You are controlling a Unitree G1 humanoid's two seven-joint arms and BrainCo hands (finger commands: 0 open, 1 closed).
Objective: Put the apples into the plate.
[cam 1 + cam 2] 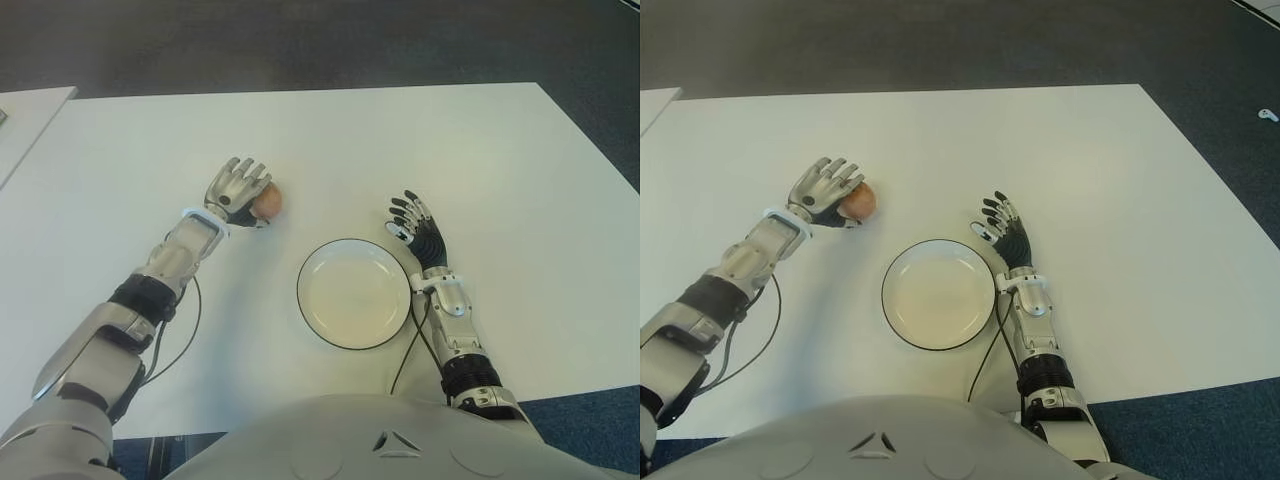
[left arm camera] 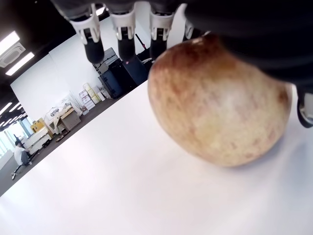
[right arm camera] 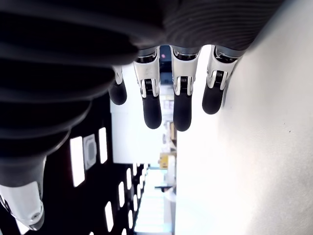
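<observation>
In the eye views we see the left hand (image 1: 236, 190) at the left side of one apple (image 1: 267, 202), which sits on the desk (image 1: 400, 140) to the upper left of the plate (image 1: 320, 262). The left wrist view adds what the eye views do not: the apple rests on the desk surface, the palm lies against its side, and the fingers (image 2: 91, 38) extend straight past it without closing round it. We read the left hand as open and holding nothing.

The right hand (image 1: 415, 226) shows just beside the plate, on its upper right side. The right wrist view shows its fingers (image 3: 152, 98) extended and spread, holding nothing.

The desk is white; dark carpet surrounds it. A second white surface (image 1: 25, 110) shows at the far left edge of the left eye view. The left wrist view shows an office room behind the desk, with ceiling lights and stacked equipment.

We count one apple, one plate and two hands. The plate holds nothing.
</observation>
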